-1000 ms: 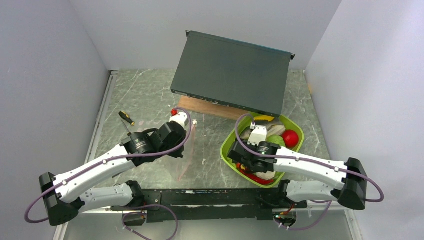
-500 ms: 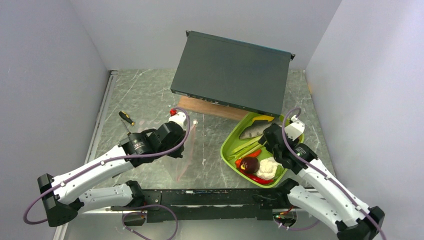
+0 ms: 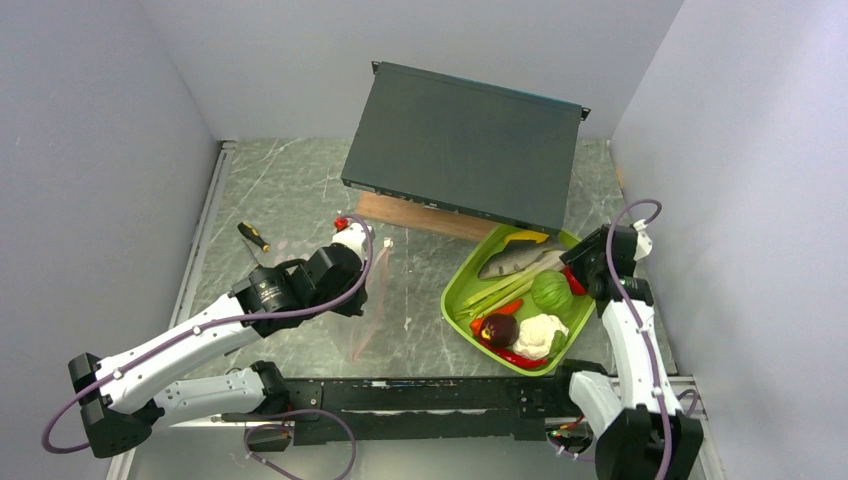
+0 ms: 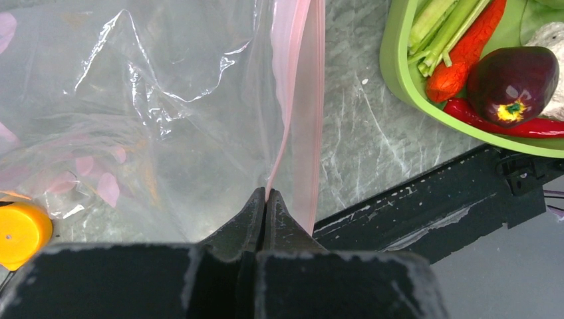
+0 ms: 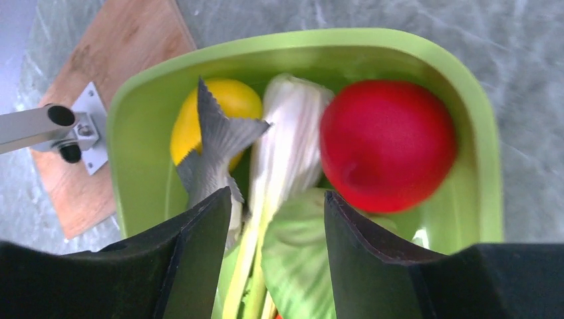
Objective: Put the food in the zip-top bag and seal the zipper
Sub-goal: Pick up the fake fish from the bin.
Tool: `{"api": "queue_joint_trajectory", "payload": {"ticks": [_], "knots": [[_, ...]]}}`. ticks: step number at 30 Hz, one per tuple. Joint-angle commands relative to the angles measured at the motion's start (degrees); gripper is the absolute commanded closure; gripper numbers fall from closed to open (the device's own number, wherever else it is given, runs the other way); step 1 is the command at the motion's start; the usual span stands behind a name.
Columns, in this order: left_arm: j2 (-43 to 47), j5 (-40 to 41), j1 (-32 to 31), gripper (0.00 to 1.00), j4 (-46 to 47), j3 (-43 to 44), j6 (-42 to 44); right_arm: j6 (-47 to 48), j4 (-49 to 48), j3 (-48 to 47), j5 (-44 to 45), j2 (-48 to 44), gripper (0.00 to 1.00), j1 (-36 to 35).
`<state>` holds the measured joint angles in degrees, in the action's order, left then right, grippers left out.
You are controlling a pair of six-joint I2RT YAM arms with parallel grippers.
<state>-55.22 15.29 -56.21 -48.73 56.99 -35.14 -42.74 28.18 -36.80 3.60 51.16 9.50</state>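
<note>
The zip-top bag (image 4: 153,119) hangs from my left gripper, clear with faint pink dots. My left gripper (image 4: 266,194) is shut on its zipper (image 4: 296,80), the pink strip, near the bag's near corner; in the top view it (image 3: 356,298) sits over the strip (image 3: 368,318). The food lies in the lime-green tray (image 3: 455,300): fish (image 3: 510,262), cabbage (image 3: 550,290), cauliflower (image 3: 538,335), purple ball (image 3: 499,328), chili (image 3: 512,356), stalks (image 3: 500,292), yellow fruit (image 5: 219,100), tomato (image 5: 386,143). My right gripper (image 5: 277,195) is open and empty above the tray's far right part.
A dark grey box (image 3: 465,145) leans on a wooden board (image 3: 420,215) at the back. A screwdriver (image 3: 253,237) lies at the left, and a yellow handle end (image 4: 20,229) shows beside the bag. The black rail (image 3: 420,398) runs along the front edge.
My right arm has swung from over the tray's near side out to its far right side, uncovering the food. My left gripper has stayed shut on the zipper, barely shifting.
</note>
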Motion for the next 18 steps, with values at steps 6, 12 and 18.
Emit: {"api": "queue_joint_trajectory", "payload": {"ticks": [6,12,18], "knots": [[0.97,-3.52,0.22,1.00,0.77,1.26,-1.59,-0.46,-21.70,0.63,-18.87,12.44,0.40,2.30],[2.80,-4.10,0.22,1.00,1.46,1.14,-3.26,-1.17,-30.47,4.53,-22.20,15.39,0.41,2.28],[2.50,-4.56,0.21,1.00,1.71,1.59,-4.13,-0.06,-34.13,6.61,-22.68,17.09,0.46,2.28]]}}
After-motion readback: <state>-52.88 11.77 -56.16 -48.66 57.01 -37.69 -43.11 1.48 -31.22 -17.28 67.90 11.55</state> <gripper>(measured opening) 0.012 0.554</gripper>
